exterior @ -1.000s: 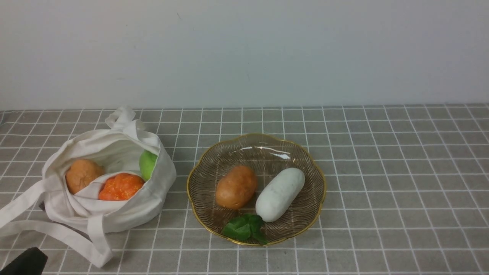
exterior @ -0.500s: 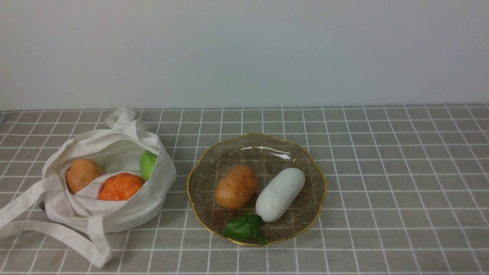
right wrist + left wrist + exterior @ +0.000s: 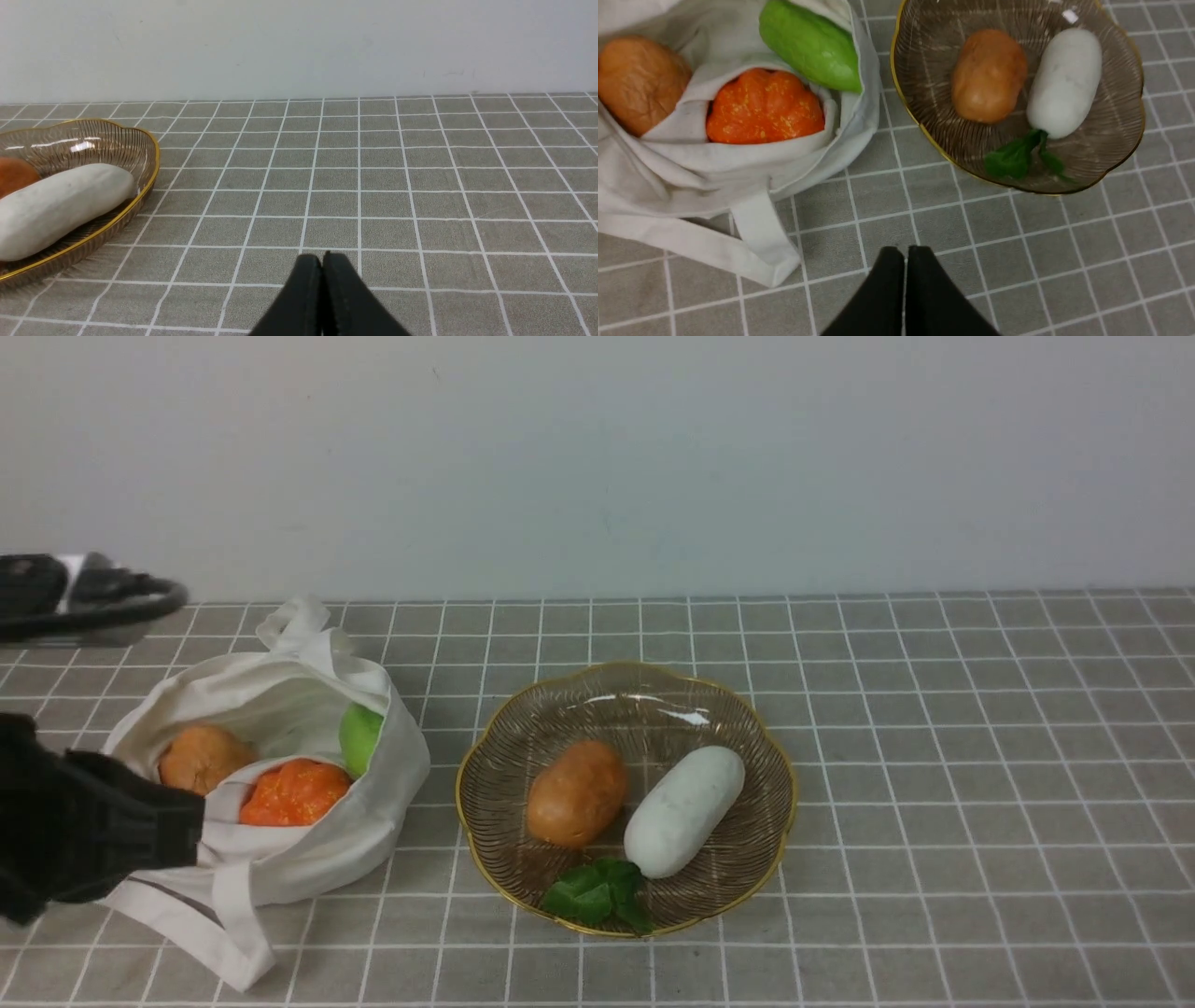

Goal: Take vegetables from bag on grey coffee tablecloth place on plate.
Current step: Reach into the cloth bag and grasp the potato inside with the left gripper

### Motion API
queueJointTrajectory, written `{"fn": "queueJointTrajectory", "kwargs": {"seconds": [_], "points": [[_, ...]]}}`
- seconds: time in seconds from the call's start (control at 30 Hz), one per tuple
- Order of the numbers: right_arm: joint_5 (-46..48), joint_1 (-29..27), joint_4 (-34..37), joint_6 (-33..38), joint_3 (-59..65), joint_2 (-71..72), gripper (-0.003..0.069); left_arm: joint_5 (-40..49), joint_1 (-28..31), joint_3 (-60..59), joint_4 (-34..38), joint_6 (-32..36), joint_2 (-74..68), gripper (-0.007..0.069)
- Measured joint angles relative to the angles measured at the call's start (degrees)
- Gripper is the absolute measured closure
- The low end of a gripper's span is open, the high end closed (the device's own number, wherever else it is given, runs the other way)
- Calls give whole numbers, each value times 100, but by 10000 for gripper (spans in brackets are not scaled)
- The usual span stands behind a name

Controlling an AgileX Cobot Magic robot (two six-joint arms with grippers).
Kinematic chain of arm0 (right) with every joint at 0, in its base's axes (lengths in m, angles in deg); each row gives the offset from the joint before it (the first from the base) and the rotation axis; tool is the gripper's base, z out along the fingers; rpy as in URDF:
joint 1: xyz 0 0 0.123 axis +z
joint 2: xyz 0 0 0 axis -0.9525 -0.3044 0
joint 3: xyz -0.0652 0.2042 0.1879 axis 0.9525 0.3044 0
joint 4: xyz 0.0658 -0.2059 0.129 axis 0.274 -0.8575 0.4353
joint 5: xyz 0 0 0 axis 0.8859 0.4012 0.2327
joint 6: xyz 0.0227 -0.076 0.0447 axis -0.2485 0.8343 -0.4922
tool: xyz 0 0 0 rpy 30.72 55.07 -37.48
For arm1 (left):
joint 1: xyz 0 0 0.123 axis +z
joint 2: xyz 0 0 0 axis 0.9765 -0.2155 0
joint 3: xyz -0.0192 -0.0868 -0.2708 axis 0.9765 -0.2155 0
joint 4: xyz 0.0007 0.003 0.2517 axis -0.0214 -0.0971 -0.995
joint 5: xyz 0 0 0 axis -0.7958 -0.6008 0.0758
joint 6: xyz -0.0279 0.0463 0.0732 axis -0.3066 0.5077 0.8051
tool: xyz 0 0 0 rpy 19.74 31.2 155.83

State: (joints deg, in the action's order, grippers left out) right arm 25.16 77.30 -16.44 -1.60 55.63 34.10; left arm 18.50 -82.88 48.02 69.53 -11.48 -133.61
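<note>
The off-white bag (image 3: 289, 859) lies open at the left on the grey coffee tablecloth (image 3: 934, 756). Inside it are three vegetables: a brown potato (image 3: 191, 758), an orange pumpkin (image 3: 294, 791) and a light green cucumber (image 3: 359, 737). The gold-rimmed glass plate (image 3: 789, 803) at the centre holds a second potato (image 3: 577, 793). My left arm (image 3: 84, 821) covers the bag's left side. In the left wrist view my left gripper (image 3: 906, 254) is shut and empty, above the cloth just in front of the bag (image 3: 752, 158). My right gripper (image 3: 322, 259) is shut and empty, right of the plate (image 3: 152, 175).
A white oblong gourd (image 3: 684, 810) and dark green leaves (image 3: 597, 896) also lie in the plate. A black looped part of my left arm (image 3: 93, 602) shows at the far left near the pale wall (image 3: 597, 457) behind the table.
My left arm has come into the front view from the left and now hides the bag's left strap and edge. The vegetables, bag and plate have not moved.
</note>
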Motion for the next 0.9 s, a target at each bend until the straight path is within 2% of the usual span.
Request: {"fn": "queueJointTrajectory", "kwargs": {"seconds": [0.2,0.33,0.47,0.57,0.7,0.73,0.8,0.9], "points": [[0,0,0,0,0,0,673,-41,0,388,-70,411,-906,629],[0,0,0,0,0,0,673,-191,0,709,-710,385,-1570,613],[0,0,0,0,0,0,673,-689,0,835,-1439,-201,-2021,566],[0,0,0,0,0,0,673,-1073,0,847,-1990,-1066,-2414,509],[0,0,0,-2,0,0,673,-1327,24,847,-2539,-1707,-2882,412],[0,0,0,-2,0,0,673,-1338,24,847,-2539,-1707,-2882,406],[0,0,0,-2,0,0,673,-1387,132,902,-2631,-2014,-3174,330],[0,0,0,-2,0,0,673,-1505,263,975,-2674,-2158,-3470,258]]}}
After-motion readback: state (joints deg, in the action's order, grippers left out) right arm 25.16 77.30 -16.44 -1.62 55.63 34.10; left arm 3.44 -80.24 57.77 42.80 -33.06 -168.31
